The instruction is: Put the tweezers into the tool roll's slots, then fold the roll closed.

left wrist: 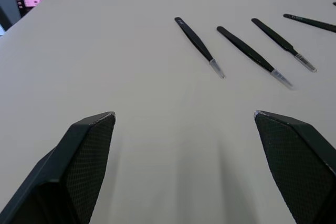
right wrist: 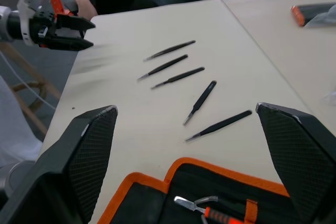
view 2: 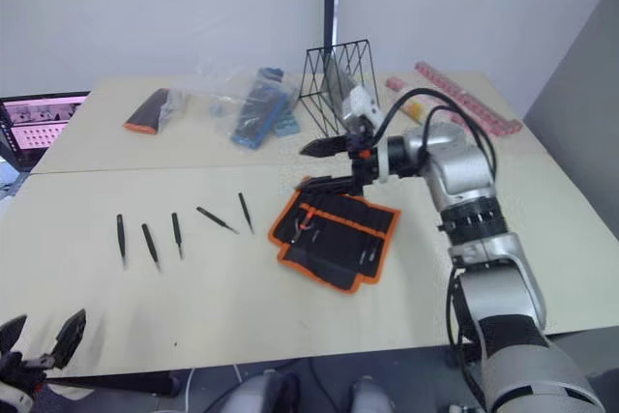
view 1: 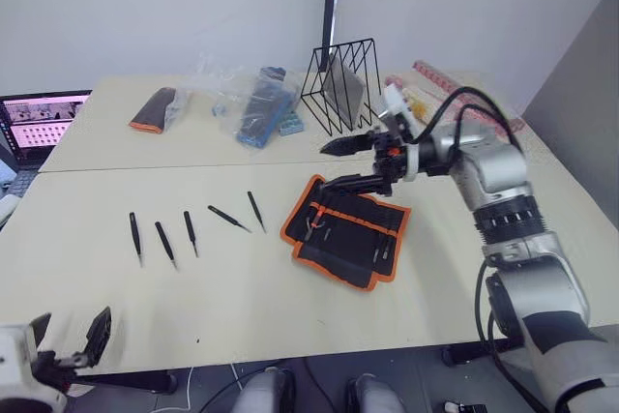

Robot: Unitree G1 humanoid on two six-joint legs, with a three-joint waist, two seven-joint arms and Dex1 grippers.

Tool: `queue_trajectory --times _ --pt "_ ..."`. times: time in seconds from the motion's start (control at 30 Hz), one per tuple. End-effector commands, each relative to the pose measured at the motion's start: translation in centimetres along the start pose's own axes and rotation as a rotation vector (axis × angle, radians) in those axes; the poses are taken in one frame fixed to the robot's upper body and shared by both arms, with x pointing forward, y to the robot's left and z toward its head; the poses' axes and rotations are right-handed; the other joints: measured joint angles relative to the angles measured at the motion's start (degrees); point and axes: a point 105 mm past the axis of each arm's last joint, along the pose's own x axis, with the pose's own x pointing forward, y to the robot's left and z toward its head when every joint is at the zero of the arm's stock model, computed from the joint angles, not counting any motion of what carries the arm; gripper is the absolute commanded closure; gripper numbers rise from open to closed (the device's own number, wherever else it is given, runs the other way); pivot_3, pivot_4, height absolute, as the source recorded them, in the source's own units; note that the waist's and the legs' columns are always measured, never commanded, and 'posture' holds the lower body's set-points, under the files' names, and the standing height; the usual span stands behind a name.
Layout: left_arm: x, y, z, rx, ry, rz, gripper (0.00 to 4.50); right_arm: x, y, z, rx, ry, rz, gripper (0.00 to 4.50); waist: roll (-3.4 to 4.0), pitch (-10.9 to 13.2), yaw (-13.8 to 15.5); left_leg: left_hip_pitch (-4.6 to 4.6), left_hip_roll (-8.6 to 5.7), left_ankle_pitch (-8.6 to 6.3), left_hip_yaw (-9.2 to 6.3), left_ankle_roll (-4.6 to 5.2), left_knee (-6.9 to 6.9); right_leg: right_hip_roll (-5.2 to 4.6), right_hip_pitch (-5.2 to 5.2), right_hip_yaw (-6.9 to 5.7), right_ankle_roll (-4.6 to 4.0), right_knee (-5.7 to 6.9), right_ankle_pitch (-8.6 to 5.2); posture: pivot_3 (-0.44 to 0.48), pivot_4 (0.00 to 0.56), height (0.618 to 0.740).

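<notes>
- Beige table (view 1: pixel 242 307) carried the whole job, none of it done.
- Five tweezers (view 1: pixel 191 232) lay loose in a row, at nine o'clock from the unfolded tool roll (view 1: pixel 346 231).
- Right gripper (view 1: pixel 350 163) hovered over the roll's twelve o'clock edge, fingers spread, empty.
- Left gripper (view 1: pixel 70 336) waited near the table's six o'clock edge, also spread, empty.

A black wire rack (view 1: pixel 340 84) stands beside clear plastic bags (view 1: pixel 253 103), with a laptop (view 1: pixel 39 123) far left.
</notes>
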Motion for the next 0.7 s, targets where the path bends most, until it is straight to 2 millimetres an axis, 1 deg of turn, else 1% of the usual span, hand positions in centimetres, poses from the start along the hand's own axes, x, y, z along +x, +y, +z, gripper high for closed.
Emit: queue_trajectory --times 0.03,0.1,0.2,0.3,0.37,0.47,0.6,0.7 --pt "-0.7 -1.3 1.1 0.003 -0.068 0.023 0.0 0.1 -0.1 1.0 -0.062 0.006 0.03 0.02 0.0 0.0 0.2 0.0 0.0 0.0 0.0 0.0 0.01 0.01 0.0 0.01 -0.02 0.0 0.01 0.0 0.15 0.704" --pt "-0.8 -1.9 0.8 -0.014 -0.071 0.031 0.0 0.2 -0.1 0.9 -0.063 0.012 0.044 0.02 -0.01 0.0 0.2 0.0 -0.01 0.0 0.04 0.0 0.03 0.0 0.0 0.04 0.01 -0.01 0.03 0.0 0.15 0.704" --pt "0.3 -2.1 0.2 -0.036 -0.062 0.071 0.0 0.1 -0.2 0.6 -0.059 0.034 0.048 0.02 -0.02 0.0 0.2 0.0 0.01 0.0 0.06 0.01 0.04 0.04 -0.01 0.03 0.02 0.0 0.04 0.0 0.15 0.704" --pt "2.1 -2.1 0.2 -0.055 -0.066 0.117 0.0 -0.2 -0.6 0.1 -0.065 0.061 0.016 0.02 -0.02 0.0 0.4 0.0 0.04 0.01 0.06 0.01 0.08 0.07 -0.03 0.0 0.02 0.07 0.04 0.0 0.15 0.704" --pt "3.6 -2.1 0.2 -0.031 -0.055 0.142 0.0 -0.6 -0.6 0.0 -0.066 0.065 0.004 0.02 -0.02 0.0 0.4 0.0 0.06 0.01 0.06 0.02 0.18 0.1 -0.04 -0.02 0.02 0.16 0.04 0.0 0.15 0.704" --pt "5.9 -2.5 -0.3 0.013 0.001 0.123 0.0 -1.1 -0.6 0.1 -0.047 0.058 -0.02 0.02 -0.02 0.0 0.5 -0.01 0.05 0.01 0.06 0.03 0.29 0.13 -0.05 -0.05 0.04 0.29 0.06 0.0 0.15 0.704" --pt "8.2 -2.0 0.2 -0.057 -0.005 0.139 0.0 -2.3 -0.5 -0.8 -0.045 0.104 -0.065 0.02 -0.03 0.0 0.7 -0.01 0.08 -0.05 0.06 0.13 0.44 0.18 -0.06 -0.09 0.07 0.38 0.18 0.0 0.15 0.704" --pt "10.1 -2.0 0.9 -0.091 -0.017 0.139 0.0 -3.1 -0.2 -0.6 -0.044 0.092 -0.096 0.02 -0.04 0.0 0.8 -0.02 0.07 -0.07 0.06 0.15 0.53 0.17 -0.05 -0.11 0.11 0.39 0.21 0.0 0.15 0.704"
